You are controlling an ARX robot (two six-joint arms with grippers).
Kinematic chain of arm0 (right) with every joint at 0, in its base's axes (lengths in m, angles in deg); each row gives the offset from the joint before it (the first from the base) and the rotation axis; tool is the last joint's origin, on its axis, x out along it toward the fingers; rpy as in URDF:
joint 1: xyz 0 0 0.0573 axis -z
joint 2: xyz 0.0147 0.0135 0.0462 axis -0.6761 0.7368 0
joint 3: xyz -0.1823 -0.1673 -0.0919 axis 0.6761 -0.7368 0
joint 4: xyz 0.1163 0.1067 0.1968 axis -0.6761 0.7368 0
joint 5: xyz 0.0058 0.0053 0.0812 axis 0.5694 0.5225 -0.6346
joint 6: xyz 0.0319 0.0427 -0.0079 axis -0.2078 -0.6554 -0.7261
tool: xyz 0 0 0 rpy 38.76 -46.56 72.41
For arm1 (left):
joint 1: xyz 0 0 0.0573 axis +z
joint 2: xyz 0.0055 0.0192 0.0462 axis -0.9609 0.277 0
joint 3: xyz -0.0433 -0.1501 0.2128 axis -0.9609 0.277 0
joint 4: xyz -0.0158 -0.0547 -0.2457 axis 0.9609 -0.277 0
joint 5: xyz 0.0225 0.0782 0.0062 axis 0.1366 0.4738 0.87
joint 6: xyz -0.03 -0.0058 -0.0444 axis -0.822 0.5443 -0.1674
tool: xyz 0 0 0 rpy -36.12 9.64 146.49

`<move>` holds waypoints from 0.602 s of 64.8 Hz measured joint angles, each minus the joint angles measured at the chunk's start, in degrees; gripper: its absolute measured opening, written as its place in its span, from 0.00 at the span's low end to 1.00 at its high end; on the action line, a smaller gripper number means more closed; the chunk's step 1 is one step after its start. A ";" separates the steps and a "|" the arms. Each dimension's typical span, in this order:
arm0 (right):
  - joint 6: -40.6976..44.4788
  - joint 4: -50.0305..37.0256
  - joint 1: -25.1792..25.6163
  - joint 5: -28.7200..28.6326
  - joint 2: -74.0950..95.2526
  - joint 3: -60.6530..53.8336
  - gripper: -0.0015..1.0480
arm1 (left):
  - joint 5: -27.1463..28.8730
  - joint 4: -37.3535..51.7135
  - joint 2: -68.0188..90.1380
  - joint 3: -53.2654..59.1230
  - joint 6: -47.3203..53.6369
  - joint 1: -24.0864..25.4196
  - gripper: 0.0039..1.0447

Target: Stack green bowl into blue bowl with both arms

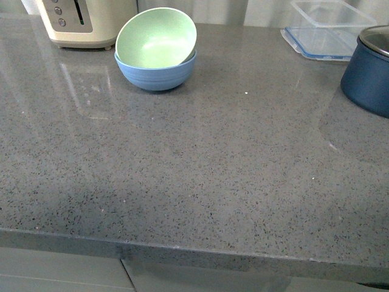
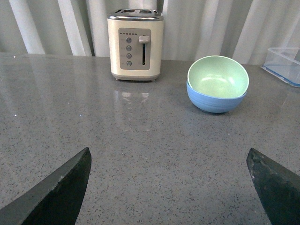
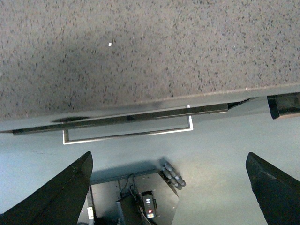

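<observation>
Black left pincer: you are seeing fingers spread wide apart, holding nothing, hanging over grey speckled surface. Right pincer likewise gaping, empty, hovering past surface edge, looking down on metal drawer handle. Green bowl sitting tilted inside blue bowl, back-left part of surface. Cream toaster standing just beside bowls. Dark navy pot and clear plastic container sitting close together, far right.

Front view looked down across the desk; left wrist sat low, sharing the bowls; right wrist overlooked the desk's edge.
</observation>
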 joint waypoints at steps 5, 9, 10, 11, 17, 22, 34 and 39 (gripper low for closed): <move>-0.04 0.35 -0.79 0.33 -1.81 -0.37 0.90 | -0.02 0.00 0.00 0.00 0.00 0.00 0.94; -0.04 0.37 -0.83 0.39 -1.79 -0.39 0.90 | -0.02 0.00 -0.02 0.00 0.00 0.00 0.94; -0.09 0.35 -0.85 0.39 -1.79 -0.39 0.90 | -0.02 0.00 0.00 0.00 0.00 0.00 0.94; -0.09 0.33 -0.83 0.37 -1.90 -0.52 0.90 | -0.02 0.00 0.00 0.00 0.00 0.00 0.94; 0.50 -26.38 0.63 -8.52 -17.25 -13.62 0.74 | -0.02 0.00 -0.04 0.00 0.00 0.00 0.94; 0.74 -38.49 -0.46 -8.04 -25.38 -17.97 0.62 | 0.11 -0.04 0.02 0.00 0.00 0.00 0.94; 1.11 -42.73 -9.79 0.52 -28.92 -20.28 0.27 | 0.02 -0.04 -0.13 0.00 0.00 0.00 0.94; 1.11 -42.73 -9.88 0.98 -29.27 -20.76 0.13 | 0.09 -0.04 -0.13 0.00 0.00 0.00 0.94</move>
